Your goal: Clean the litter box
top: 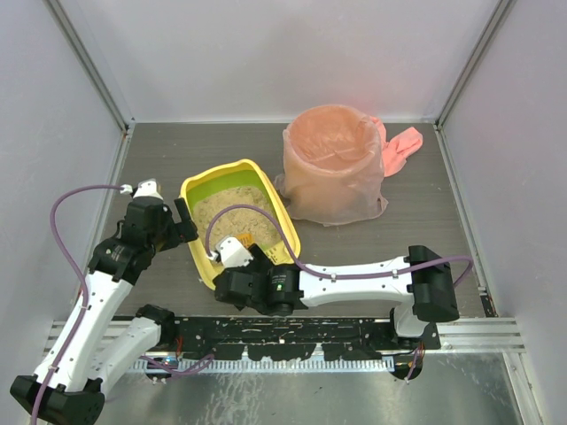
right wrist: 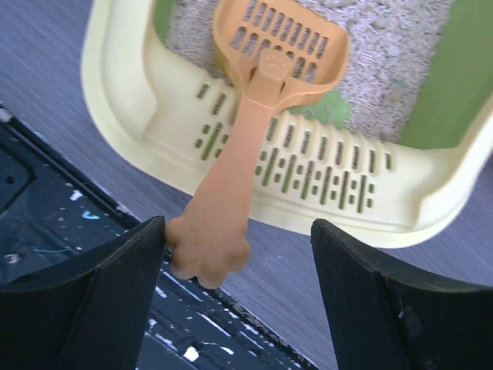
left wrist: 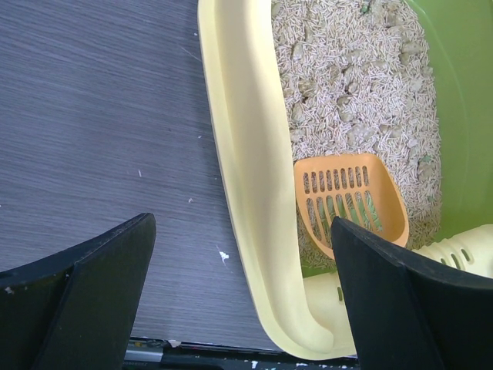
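The yellow litter box (top: 282, 212) with green inner walls and beige litter (left wrist: 347, 77) sits left of centre on the table. A small orange slotted scoop (right wrist: 269, 46) lies with its head in the litter. Its handle crosses the slotted ledge (right wrist: 323, 166), and the paw-shaped handle end (right wrist: 208, 247) sticks out past the box. My right gripper (right wrist: 237, 231) is open at that near short side, the handle end beside its left finger (right wrist: 115, 293). My left gripper (left wrist: 243, 223) is open, straddling the box's left long rim (left wrist: 254, 154) near the corner.
A round bin lined with a pink bag (top: 332, 168) stands behind and to the right of the box. Grey walls enclose the table on three sides. The black base rail (top: 292, 332) runs along the near edge, just below the scoop handle.
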Action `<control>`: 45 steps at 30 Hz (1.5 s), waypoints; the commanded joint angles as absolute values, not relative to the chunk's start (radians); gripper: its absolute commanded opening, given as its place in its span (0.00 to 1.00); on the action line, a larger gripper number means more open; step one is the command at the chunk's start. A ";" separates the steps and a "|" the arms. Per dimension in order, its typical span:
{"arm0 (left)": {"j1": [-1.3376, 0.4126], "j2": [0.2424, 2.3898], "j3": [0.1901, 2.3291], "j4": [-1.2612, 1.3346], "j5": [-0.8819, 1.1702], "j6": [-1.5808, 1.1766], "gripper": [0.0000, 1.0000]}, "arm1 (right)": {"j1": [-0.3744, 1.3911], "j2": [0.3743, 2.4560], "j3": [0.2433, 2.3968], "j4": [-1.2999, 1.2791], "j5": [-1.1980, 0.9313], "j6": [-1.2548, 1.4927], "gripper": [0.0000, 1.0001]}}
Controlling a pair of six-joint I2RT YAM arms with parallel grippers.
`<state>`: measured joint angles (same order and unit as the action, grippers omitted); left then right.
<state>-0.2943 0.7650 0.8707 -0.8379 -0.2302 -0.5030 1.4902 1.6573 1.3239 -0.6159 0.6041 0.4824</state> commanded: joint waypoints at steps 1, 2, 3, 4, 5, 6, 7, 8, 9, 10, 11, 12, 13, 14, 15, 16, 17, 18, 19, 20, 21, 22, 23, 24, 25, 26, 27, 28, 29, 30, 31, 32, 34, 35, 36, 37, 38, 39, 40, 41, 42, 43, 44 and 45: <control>-0.293 0.753 0.876 -0.796 -0.219 -0.486 0.98 | 1.482 1.633 1.348 -0.699 0.729 0.495 0.81; -0.293 0.754 0.875 -0.795 -0.219 -0.486 0.98 | 1.476 1.624 1.339 -0.700 0.728 0.491 0.80; -0.294 0.755 0.876 -0.795 -0.218 -0.486 0.98 | 1.469 1.617 1.331 -0.700 0.725 0.488 0.79; -0.294 0.757 0.876 -0.793 -0.216 -0.486 0.98 | 1.461 1.609 1.320 -0.700 0.724 0.485 0.78; -0.293 0.758 0.876 -0.792 -0.216 -0.486 0.98 | 1.454 1.602 1.308 -0.702 0.725 0.482 0.78; -0.293 0.760 0.878 -0.792 -0.215 -0.486 0.98 | 1.446 1.597 1.300 -0.704 0.730 0.481 0.78; -0.294 0.761 0.879 -0.792 -0.215 -0.485 0.98 | 1.438 1.589 1.289 -0.704 0.734 0.482 0.78; -0.294 0.762 0.879 -0.794 -0.215 -0.485 0.98 | 1.427 1.579 1.279 -0.704 0.736 0.482 0.78; -0.293 0.764 0.878 -0.793 -0.215 -0.485 0.98 | 1.415 1.568 1.270 -0.703 0.738 0.483 0.78; -0.293 0.763 0.878 -0.793 -0.214 -0.485 0.98 | 1.400 1.556 1.258 -0.701 0.738 0.485 0.78; -0.293 0.762 0.876 -0.793 -0.215 -0.485 0.98 | 1.384 1.543 1.247 -0.693 0.736 0.480 0.77; -0.293 0.762 0.875 -0.793 -0.215 -0.486 0.98 | 1.367 1.527 1.232 -0.684 0.730 0.476 0.77; -0.293 0.762 0.875 -0.793 -0.215 -0.485 0.98 | 1.347 1.511 1.218 -0.670 0.722 0.467 0.77; -0.293 0.763 0.875 -0.793 -0.215 -0.485 0.98 | 1.328 1.494 1.202 -0.655 0.713 0.458 0.76; -0.293 0.764 0.876 -0.794 -0.215 -0.485 0.98 | 1.304 1.480 1.189 -0.639 0.702 0.449 0.76; -0.294 0.765 0.876 -0.795 -0.214 -0.485 0.98 | 1.289 1.466 1.179 -0.623 0.691 0.441 0.76; -0.293 0.765 0.877 -0.797 -0.213 -0.485 0.98 | 1.278 1.454 1.171 -0.609 0.680 0.433 0.76; -0.293 0.766 0.877 -0.798 -0.212 -0.485 0.98 | 1.274 1.443 1.166 -0.596 0.670 0.421 0.76; -0.293 0.765 0.877 -0.798 -0.211 -0.485 0.98 | 1.273 1.434 1.162 -0.582 0.653 0.411 0.76; -0.293 0.764 0.876 -0.798 -0.209 -0.485 0.98 | 1.272 1.424 1.158 -0.571 0.634 0.408 0.76; -0.293 0.764 0.876 -0.797 -0.209 -0.485 0.98 | 1.273 1.414 1.153 -0.557 0.618 0.413 0.76; -0.294 0.765 0.876 -0.795 -0.207 -0.486 0.98 | 1.273 1.402 1.144 -0.544 0.604 0.424 0.77; -0.294 0.765 0.875 -0.793 -0.205 -0.485 0.98 | 1.273 1.378 1.133 -0.530 0.595 0.442 0.79; -0.293 0.767 0.876 -0.792 -0.202 -0.485 0.98 | 1.273 1.358 1.116 -0.516 0.594 0.466 0.80; -0.293 0.770 0.876 -0.790 -0.200 -0.485 0.98 | 1.273 1.335 1.097 -0.504 0.600 0.503 0.81; -0.293 0.772 0.877 -0.790 -0.197 -0.486 0.98 | 1.273 1.311 1.077 -0.494 0.616 0.550 0.82; -0.293 0.773 0.877 -0.790 -0.195 -0.486 0.98 | 1.273 1.282 1.052 -0.489 0.644 0.609 0.83; -0.294 0.774 0.876 -0.789 -0.192 -0.485 0.98 | 1.273 1.253 1.028 -0.495 0.686 0.689 0.83; -0.293 0.775 0.876 -0.788 -0.191 -0.485 0.98 | 1.273 1.229 1.003 -0.502 0.706 0.764 0.84; -0.294 0.775 0.877 -0.787 -0.191 -0.485 0.98 | 1.273 1.201 0.974 -0.498 0.718 0.839 0.84; -0.293 0.774 0.876 -0.787 -0.190 -0.486 0.98 | 1.273 1.172 0.944 -0.491 0.733 0.906 0.84; -0.293 0.773 0.876 -0.787 -0.192 -0.485 0.98 | 1.274 1.144 0.897 -0.483 0.746 0.988 0.84; -0.293 0.772 0.872 -0.787 -0.192 -0.485 0.98 | 1.274 1.089 0.826 -0.441 0.749 1.090 0.84; -0.294 0.770 0.871 -0.787 -0.191 -0.485 0.98 | 1.274 1.062 0.786 -0.412 0.742 1.131 0.84; -0.294 0.770 0.868 -0.785 -0.190 -0.485 0.98 | 1.274 1.040 0.751 -0.388 0.732 1.184 0.84; -0.294 0.771 0.867 -0.783 -0.190 -0.485 0.98 | 1.273 1.019 0.719 -0.356 0.719 1.219 0.84; -0.294 0.771 0.866 -0.782 -0.187 -0.484 0.98 | 1.274 1.003 0.689 -0.325 0.701 1.244 0.84; -0.293 0.774 0.868 -0.781 -0.185 -0.483 0.98 | 1.273 0.992 0.669 -0.296 0.685 1.270 0.84; -0.294 0.775 0.868 -0.781 -0.184 -0.483 0.98 | 1.274 0.986 0.650 -0.278 0.671 1.303 0.84; -0.293 0.777 0.868 -0.783 -0.184 -0.482 0.98 | 1.274 0.982 0.635 -0.262 0.658 1.341 0.84; -0.293 0.778 0.869 -0.784 -0.184 -0.482 0.98 | 1.273 0.980 0.618 -0.240 0.646 1.367 0.84; -0.294 0.778 0.869 -0.783 -0.184 -0.483 0.98 | 1.273 0.977 0.601 -0.219 0.637 1.402 0.84; -0.294 0.776 0.867 -0.782 -0.184 -0.483 0.98 | 1.273 0.974 0.585 -0.184 0.631 1.433 0.84; -0.294 0.775 0.867 -0.782 -0.184 -0.483 0.98 | 1.274 0.974 0.568 -0.160 0.626 1.459 0.83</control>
<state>-0.2943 0.7795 0.8665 -0.8215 -0.1940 -0.5026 1.2724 0.9993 0.6048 -0.3317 0.6449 1.2602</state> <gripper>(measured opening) 0.980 0.837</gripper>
